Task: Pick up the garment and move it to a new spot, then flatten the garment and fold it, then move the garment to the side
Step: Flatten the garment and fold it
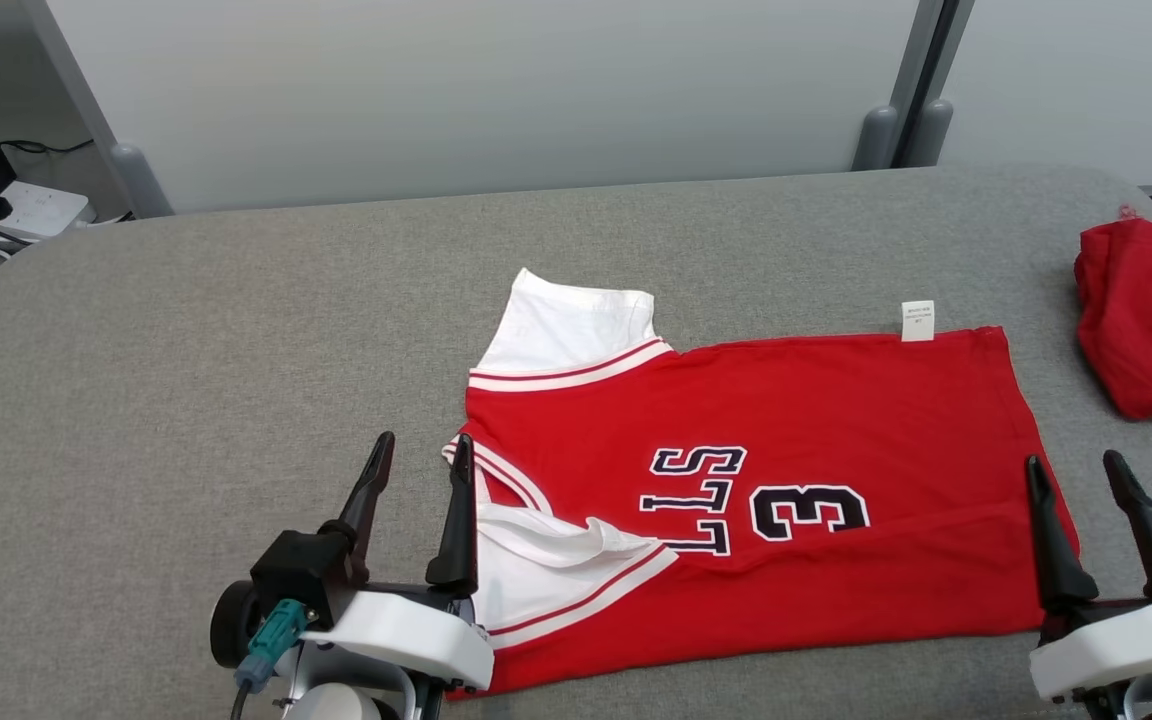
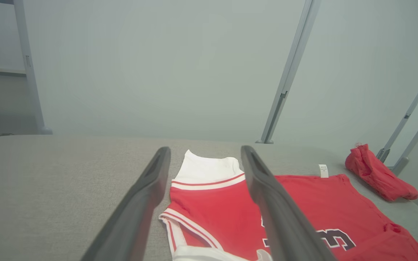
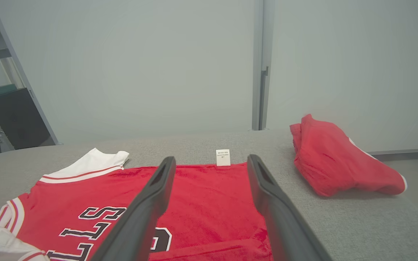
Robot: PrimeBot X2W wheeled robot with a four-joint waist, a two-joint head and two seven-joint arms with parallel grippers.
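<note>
red jersey [image 1: 816, 420] flat on grey table [image 1: 186, 350], centre to lower right of head view, near edge folded over. left gripper [image 1: 423, 450], lower left at the collar end: fingers wide apart, holding nothing. right gripper [image 1: 1074, 465], lower right at the hem corner: wide apart, holding nothing. second red garment [image 1: 1146, 310] bunched at right edge.
</note>
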